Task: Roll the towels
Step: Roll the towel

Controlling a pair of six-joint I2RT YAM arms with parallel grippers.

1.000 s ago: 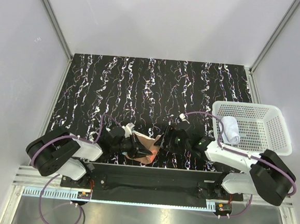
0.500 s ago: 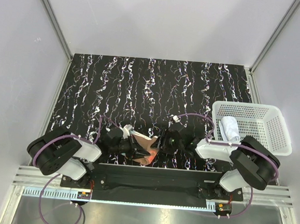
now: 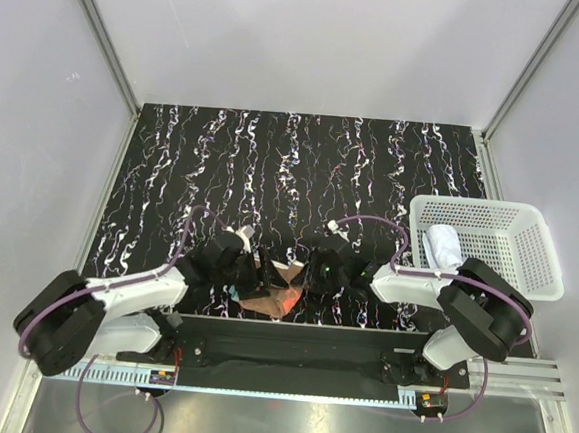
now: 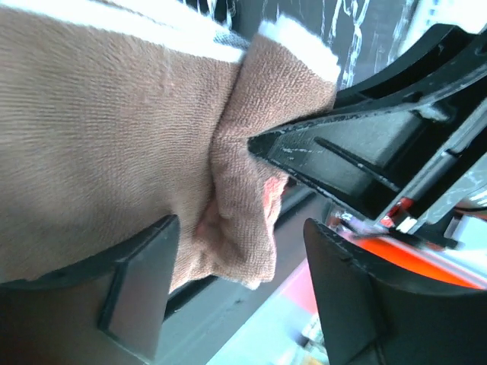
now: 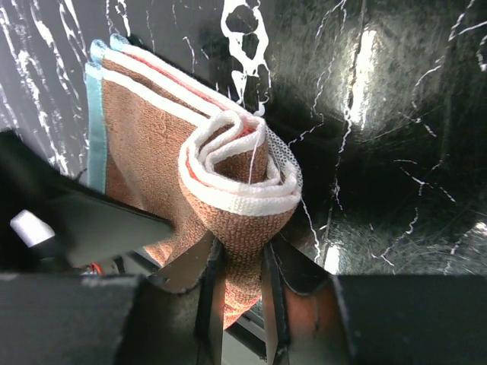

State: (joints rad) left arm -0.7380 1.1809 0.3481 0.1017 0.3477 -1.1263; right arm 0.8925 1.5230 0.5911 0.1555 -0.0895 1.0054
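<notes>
The left gripper (image 4: 240, 236) has just sprung wide, freeing the orange towel (image 5: 228, 175) at the bench's (image 3: 273, 165) lower-centre edge. The right gripper (image 5: 242, 258) has closed, pinching its half-rolled end, so it likely takes over the rolling.

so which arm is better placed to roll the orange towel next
Right. The right gripper pinches the rolled end of the orange towel between its fingers, while the left gripper stands open, gripping nothing.

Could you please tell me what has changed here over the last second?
The left gripper opened, letting go of the orange towel; the right gripper moved left and closed on its rolled end. The white towel stayed in the basket.
</notes>
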